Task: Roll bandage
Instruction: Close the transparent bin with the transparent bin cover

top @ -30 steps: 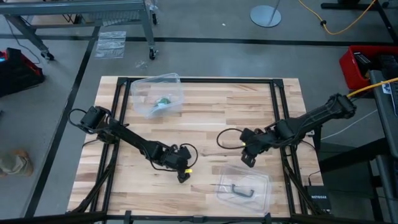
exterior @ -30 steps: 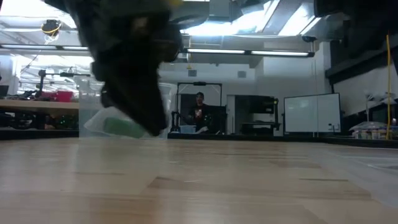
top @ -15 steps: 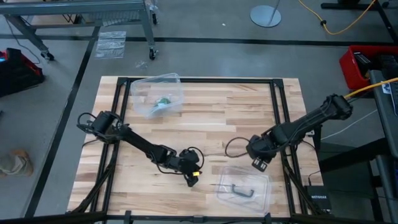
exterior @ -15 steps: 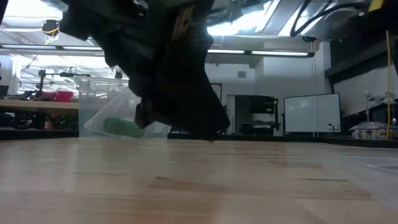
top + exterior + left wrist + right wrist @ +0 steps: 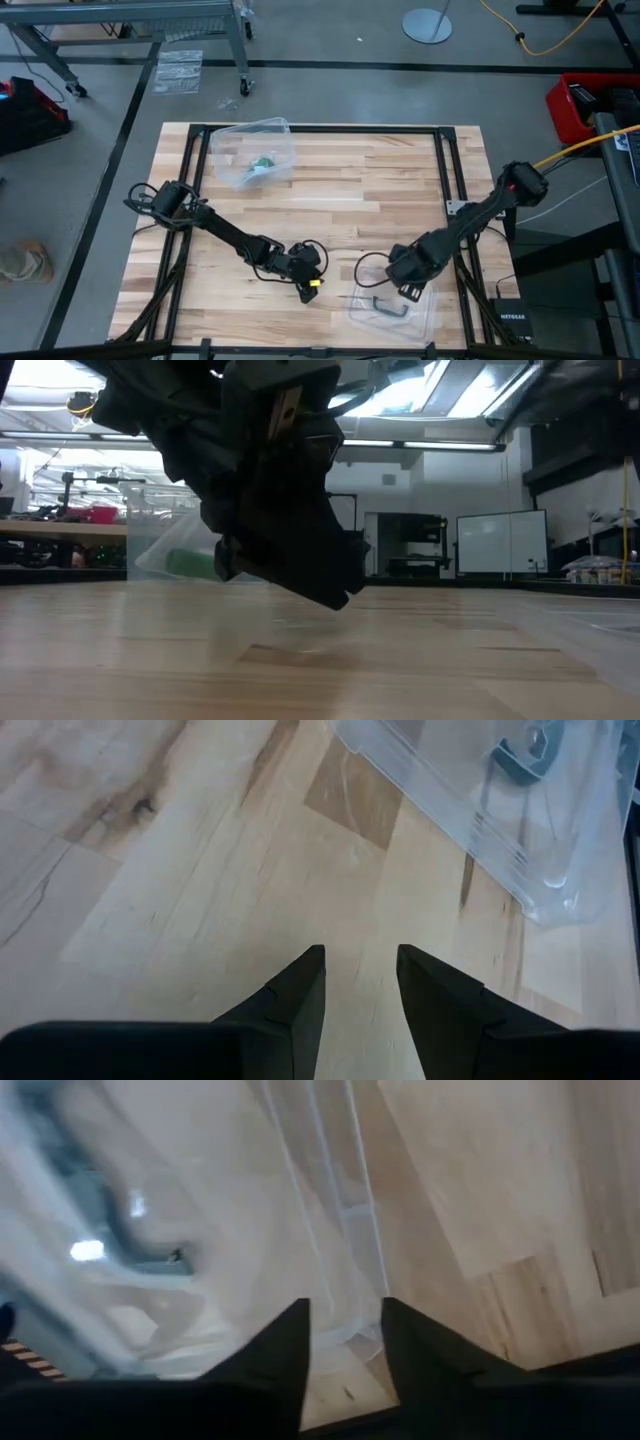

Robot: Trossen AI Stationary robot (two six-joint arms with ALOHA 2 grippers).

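Observation:
The bandage (image 5: 262, 162) is a small green roll lying inside a clear plastic container (image 5: 250, 148) at the table's far left; in the low view the bandage (image 5: 192, 564) shows through the container's wall. My left gripper (image 5: 312, 290) hangs open just above the bare wood near the table's near edge, with nothing between its fingers (image 5: 300, 990). My right gripper (image 5: 408, 292) points steeply down, open, over the far rim of a second clear container (image 5: 420, 312) at the near right. Both grippers are far from the bandage.
The near-right clear container (image 5: 480, 800) holds a dark C-shaped metal piece (image 5: 390, 308). The black frame rails (image 5: 446, 180) run along the table's sides. Bare wood lies in the middle of the table (image 5: 360, 190). A person stands far off in the room (image 5: 322, 540).
My right gripper has swung toward the table's near edge and sunk, tipping to point more steeply down, ending over the near-right clear container. My left gripper has moved a little toward the near right and dipped lower. The bandage has stayed in its container.

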